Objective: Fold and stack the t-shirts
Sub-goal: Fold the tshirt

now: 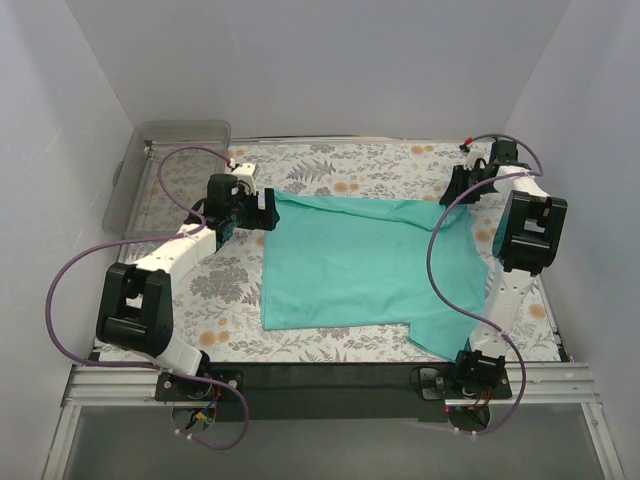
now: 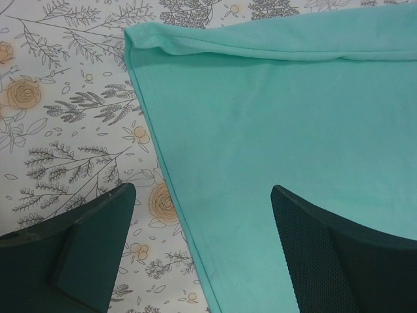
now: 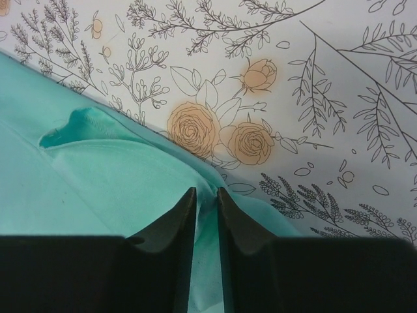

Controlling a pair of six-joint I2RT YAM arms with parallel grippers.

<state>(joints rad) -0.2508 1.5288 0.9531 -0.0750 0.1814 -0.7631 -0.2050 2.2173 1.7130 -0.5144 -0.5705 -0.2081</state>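
Right now the t-shirt (image 1: 360, 265) is lying spread out in the middle of the flowered worktop (image 1: 330, 165), well apart from the clear bin (image 1: 170, 170) at the far left. The right pincer (image 3: 206, 195) is pinching a thin ridge of teal cloth at the far right corner, its jaws standing narrow with fabric filling the gap between them. The left pincer (image 2: 202, 195) is hanging wide over the shirt's left edge near the far left corner, one finger (image 2: 85, 241) over bare worktop and the other over cloth, gripping nothing. By the look of it, the step in hand is taking both far corners for a first fold. Doing it well is going to mean bringing the left side straight down across that edge, close to the rolled hem (image 2: 228, 47), so both layers are getting caught rather than only the top one. The right side's bite is looking shallow, and a small pucker (image 3: 71, 127) is showing just beside it, so a slow, level lift with both arms together is probably serving best; otherwise the thin cloth is risking slipping out or dragging askew.
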